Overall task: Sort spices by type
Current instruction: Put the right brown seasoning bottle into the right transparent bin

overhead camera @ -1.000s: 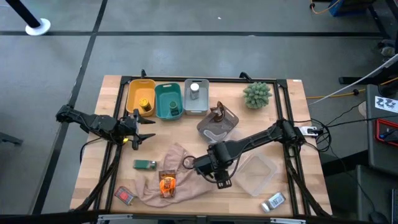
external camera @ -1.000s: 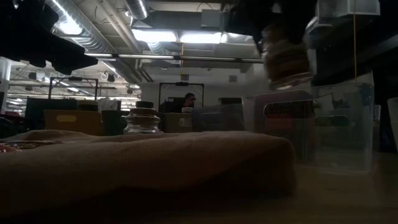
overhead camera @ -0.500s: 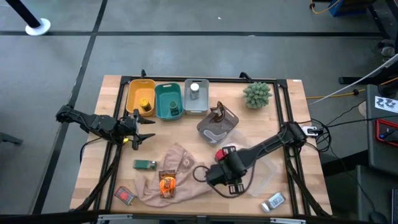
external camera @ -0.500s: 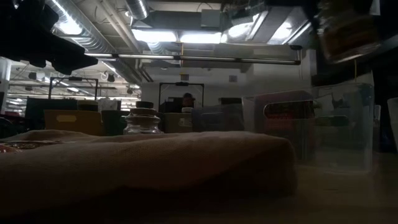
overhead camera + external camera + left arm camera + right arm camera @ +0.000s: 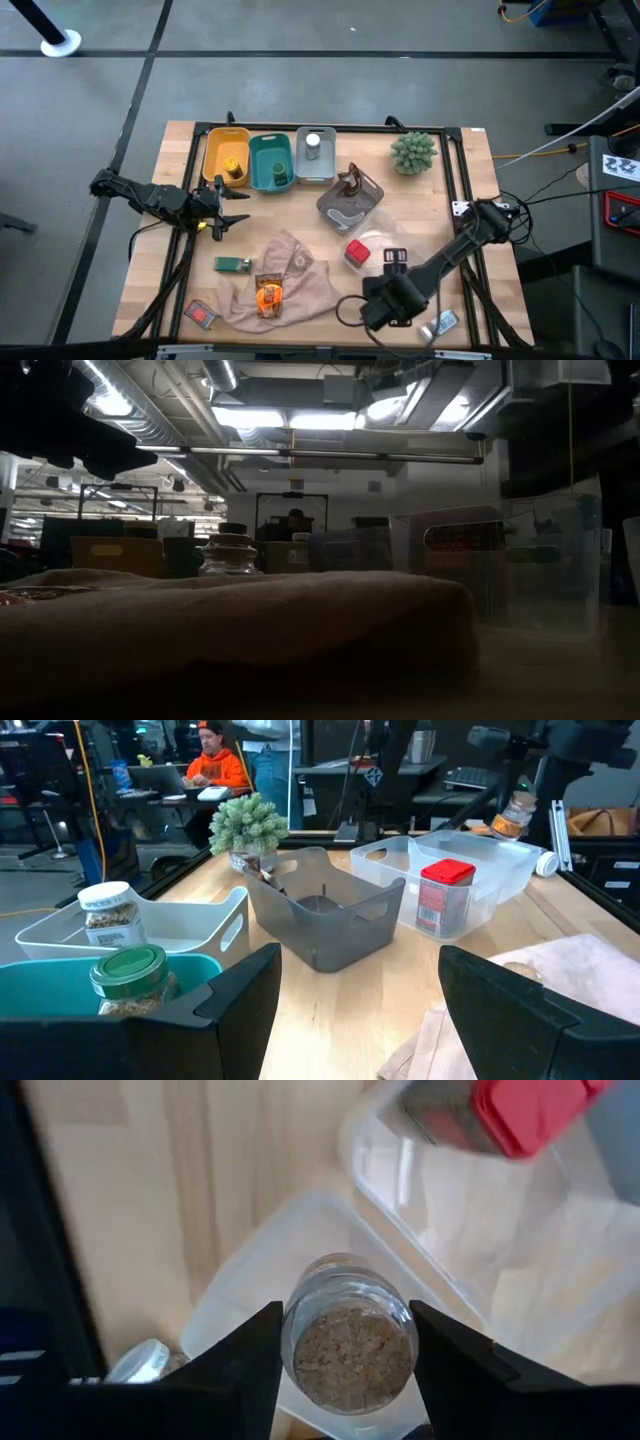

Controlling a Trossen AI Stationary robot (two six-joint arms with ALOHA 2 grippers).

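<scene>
Since a second ago the right arm has been swung from the middle of the table, beside the beige cloth (image 5: 285, 280), towards the near right corner, carrying a spice jar with it; the left arm has not been moved.

The right gripper (image 5: 388, 306) is now held above the near part of the clear lidless tray (image 5: 432, 268), its fingers clenched on a clear jar of pale ground spice (image 5: 347, 1347), seen top-on between the two dark fingers. Below it the clear tray is shown, with a red-capped jar (image 5: 357, 250) standing at its far edge and a silver-capped jar (image 5: 439, 324) lying on the bare wood just beside the tray.

The left gripper (image 5: 228, 209) is parked near the yellow bin (image 5: 214, 150), its jaws spread wide and empty. A green-lidded jar (image 5: 130, 972) is seen in the teal bin (image 5: 271, 164), a white-capped jar (image 5: 107, 912) in the white bin (image 5: 316, 160).

Risks, as judged from here: if the jar is let go from this height, it could bounce or roll over the tray's low rim. If it is lowered off-centre, the rim could be struck and the light tray shoved into the red-capped jar, toppling it. The smooth glass could also slip if the grip is loosened early.
</scene>
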